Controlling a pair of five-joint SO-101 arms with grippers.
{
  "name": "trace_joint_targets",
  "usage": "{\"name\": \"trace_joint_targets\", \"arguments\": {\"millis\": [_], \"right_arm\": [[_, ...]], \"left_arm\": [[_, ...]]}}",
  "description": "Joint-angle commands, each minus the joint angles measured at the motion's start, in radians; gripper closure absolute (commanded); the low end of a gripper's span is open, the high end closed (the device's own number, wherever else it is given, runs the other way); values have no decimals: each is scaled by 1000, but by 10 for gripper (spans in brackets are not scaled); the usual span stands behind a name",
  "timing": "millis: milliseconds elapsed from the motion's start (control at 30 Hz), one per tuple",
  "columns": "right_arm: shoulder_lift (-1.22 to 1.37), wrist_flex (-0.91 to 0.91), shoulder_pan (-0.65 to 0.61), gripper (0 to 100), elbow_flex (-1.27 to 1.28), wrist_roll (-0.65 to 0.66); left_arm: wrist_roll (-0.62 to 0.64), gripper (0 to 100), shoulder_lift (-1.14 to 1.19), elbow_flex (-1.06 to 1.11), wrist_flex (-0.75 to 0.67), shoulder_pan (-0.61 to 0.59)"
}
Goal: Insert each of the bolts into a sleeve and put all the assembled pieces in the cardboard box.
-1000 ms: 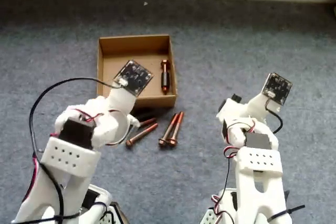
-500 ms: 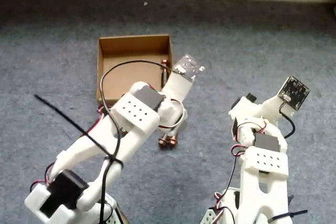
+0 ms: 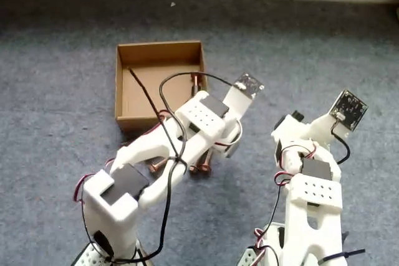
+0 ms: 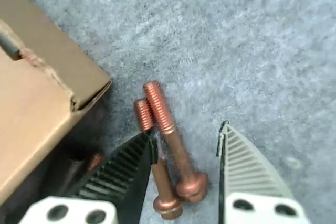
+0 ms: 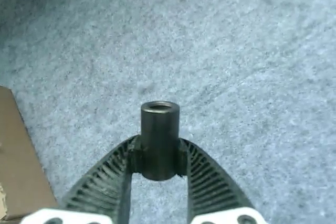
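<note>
Two copper bolts (image 4: 173, 140) lie side by side on the grey carpet beside the cardboard box (image 4: 37, 114). My left gripper (image 4: 187, 132) hangs open just above them; the longer bolt sits between its fingers and the other lies under the black finger (image 4: 123, 171). In the high view the left arm (image 3: 202, 116) stretches across these bolts (image 3: 199, 167), with a third bolt (image 3: 156, 165) showing beneath its forearm. An assembled piece (image 3: 196, 82) lies inside the box (image 3: 134, 85). My right gripper (image 5: 159, 150) is shut on a dark sleeve (image 5: 160, 129), held upright above bare carpet.
The right arm (image 3: 308, 172) stands at the right side, apart from the left arm. Open carpet stretches right of the box and behind it. A black cable (image 3: 149, 104) from the left arm hangs over the box.
The left arm has swung from the box's front wall rightward and now hovers over the pair of bolts. The right arm shifted slightly right early on, then stayed still.
</note>
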Motion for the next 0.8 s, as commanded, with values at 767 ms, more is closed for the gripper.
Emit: {"name": "trace_joint_targets", "arguments": {"millis": [767], "right_arm": [[-28,-19,4,993,-7,-9]], "left_arm": [[9,812,269,-311,198,-73]]}}
